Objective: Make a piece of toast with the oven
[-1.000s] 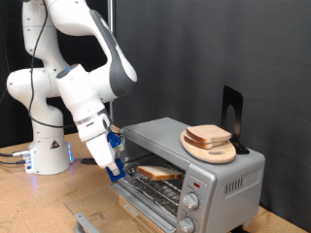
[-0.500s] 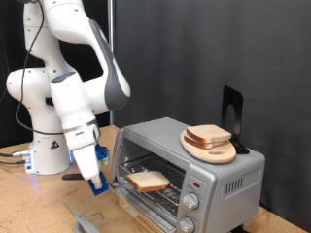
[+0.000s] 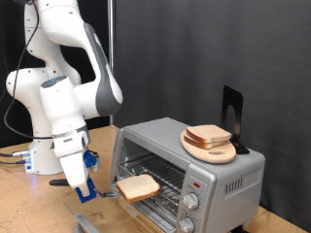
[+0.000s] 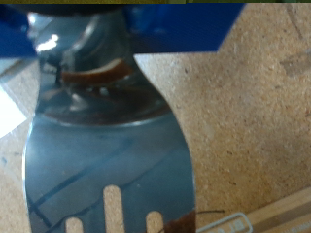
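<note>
Steel spatula (image 4: 107, 155) sits clamped in my gripper (image 3: 82, 184), carrying the piece of toast (image 3: 138, 187) outside the oven (image 3: 199, 165), above its open door; the bread looks pale.

Wooden table (image 3: 24, 209): oven (image 3: 190, 170), robot base (image 3: 49, 155) on it

Your gripper (image 3: 84, 187) sits left of the oven (image 3: 190, 165); the piece of toast (image 3: 139, 186) lies on the spatula (image 4: 107, 136) just right of it.
</note>
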